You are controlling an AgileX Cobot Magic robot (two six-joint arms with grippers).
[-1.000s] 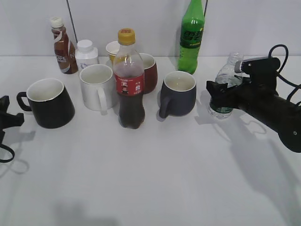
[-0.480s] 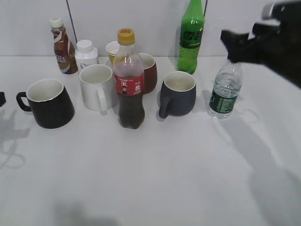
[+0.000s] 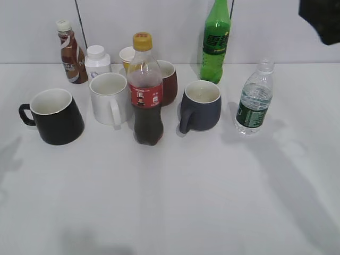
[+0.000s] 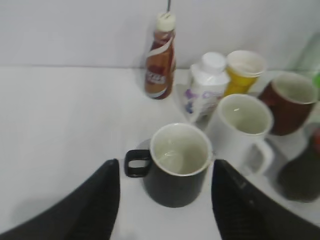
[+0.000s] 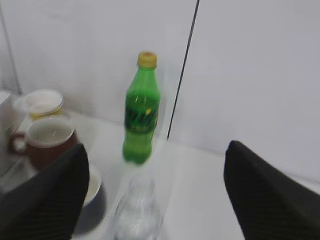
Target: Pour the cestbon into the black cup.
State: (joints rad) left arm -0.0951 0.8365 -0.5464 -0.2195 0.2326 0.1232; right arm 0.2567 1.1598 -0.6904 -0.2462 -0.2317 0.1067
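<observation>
From the outside camera, the cestbon stands upright on the white surface, at the right end of the row, just right of the grey mug; nothing holds it. The black cup sits at the far left end, well apart from it, with its handle to the left; a white mug and a cola bottle stand between them. Only a dark bit of the right arm shows in the top corner, high above the bottle.

From the left wrist, the left fingers are spread wide and hold nothing; the black cup sits right between them, a little ahead, and it looks empty inside.

From the right wrist, the right fingers are also wide apart and empty; the cestbon is low down between them, blurry, with the green bottle behind it.

I think the step now is to leave the bottle standing; the right arm should keep rising and drawing back, fingers open; don't knock the bottle, since it has no cap and could spill.
</observation>
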